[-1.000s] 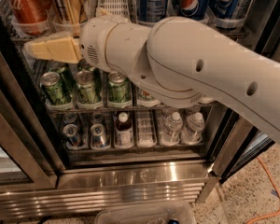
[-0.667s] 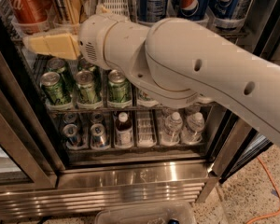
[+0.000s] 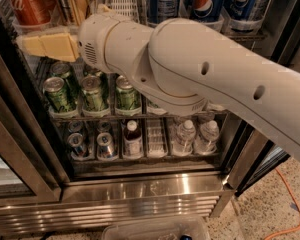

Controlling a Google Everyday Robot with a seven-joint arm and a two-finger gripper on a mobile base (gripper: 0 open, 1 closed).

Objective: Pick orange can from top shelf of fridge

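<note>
The gripper (image 3: pixel 27 44) is hanging at the front edge of the top shelf (image 3: pixel 122 1), close to its left corner, pointing into the fridge, toward the orange can. It is open; nothing is showing in its hold. The orange can (image 3: pixel 72 1) is standing upright in the second lane from the shelf's left edge, above the gripper and slightly to its right, just beside the red-orange can (image 3: pixel 27 4) in the left corner lane.

The step in hand is looking like the approach, and the gripper is aiming in at the can. Doing it well is likely meaning keeping clear of the front rim, moving in toward the back edge, and lining up on the can's mid-body before closing. The red-orange can is crowding the left side, so the entry should be going in straight and slow.
</note>
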